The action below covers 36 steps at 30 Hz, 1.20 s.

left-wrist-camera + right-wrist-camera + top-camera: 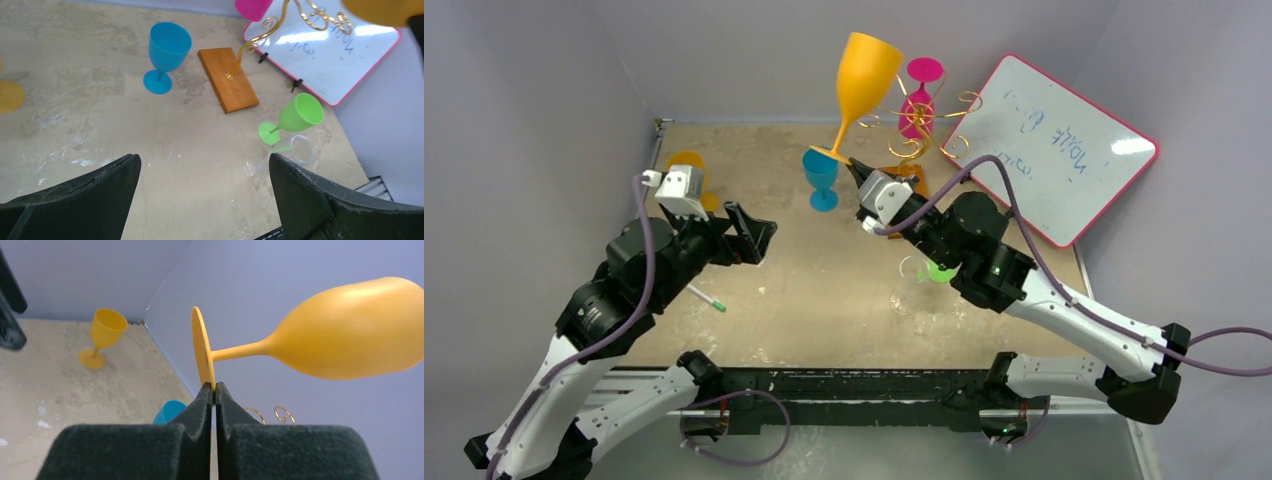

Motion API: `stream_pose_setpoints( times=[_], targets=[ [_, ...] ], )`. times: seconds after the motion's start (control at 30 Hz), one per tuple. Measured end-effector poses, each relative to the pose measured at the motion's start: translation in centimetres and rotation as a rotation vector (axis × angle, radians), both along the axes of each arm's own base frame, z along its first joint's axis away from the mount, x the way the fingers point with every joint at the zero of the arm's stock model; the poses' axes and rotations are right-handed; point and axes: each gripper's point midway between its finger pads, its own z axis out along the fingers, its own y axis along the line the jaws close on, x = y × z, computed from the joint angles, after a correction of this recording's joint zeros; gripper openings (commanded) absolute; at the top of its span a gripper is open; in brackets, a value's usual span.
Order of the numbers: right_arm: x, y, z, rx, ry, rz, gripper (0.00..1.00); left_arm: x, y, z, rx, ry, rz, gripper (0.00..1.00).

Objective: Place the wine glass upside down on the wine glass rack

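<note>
1. Pale lilac walls close in a scuffed beige table [804,290] in the top view. The right gripper [852,164] holds the orange wine glass [869,75] in the air by the rim of its foot. The glass is mouth-up. Its long axis runs steeply upward, leaning right, with the foot low and the bowl high. It hangs just left of the wine glass rack [927,125], where a pink glass [921,100] hangs upside down, and above a blue glass [821,182]. A whiteboard [1054,145] leans at the right. The left gripper [759,240] hovers over the left of the table with its jaws spread, and a pen [707,298] lies below it.

2. From the left wrist, both black fingers [100,192] stand wide apart with nothing between them. Beyond them are the blue glass [167,55], upright, and the rack's wooden base [228,79]. Nearer, a green glass [295,117] stands upright beside a clear glass [285,152] that is also upright. Part of the orange wine glass [385,10] shows at the top right corner.

3. From the right wrist, the two fingers [200,407] are pressed together on the edge of the orange wine glass's foot [202,347]. Its stem runs sideways across the view, with the bowl to the right. A yellow glass [102,335] stands upright on the table far behind.
</note>
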Motion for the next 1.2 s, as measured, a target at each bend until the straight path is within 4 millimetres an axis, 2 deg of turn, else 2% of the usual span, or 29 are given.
stream_pose_setpoints(
  times=[0.13,0.2,0.4,0.57,0.9,1.03,1.2],
  targets=[
    [1.4,-0.8,0.2,0.045,0.066,-0.063,0.0,1.6,0.1,-2.9,0.063,0.05,0.061,1.0],
    [2.8,-1.4,0.1,0.056,0.107,-0.097,0.0,2.3,0.3,-4.5,0.102,0.08,0.095,1.0],
    [8.9,-6.3,0.7,0.137,0.217,-0.252,0.0,3.4,0.4,-8.2,0.168,0.128,0.134,1.0],
    [11.8,-9.9,1.7,0.236,0.289,-0.328,0.0,3.5,0.7,-10.5,0.198,0.132,0.14,1.0],
    [16.7,-15.3,2.8,0.448,0.417,-0.437,0.0,4.1,0.9,-13.8,0.263,0.164,0.164,1.0],
    [18.7,-17.2,2.2,0.534,0.483,-0.477,0.0,4.2,0.8,-14.5,0.282,0.179,0.157,1.0],
    [20.9,-20.1,0.9,0.664,0.568,-0.529,0.0,4.3,0.7,-14.5,0.285,0.173,0.154,1.0]
  ],
)
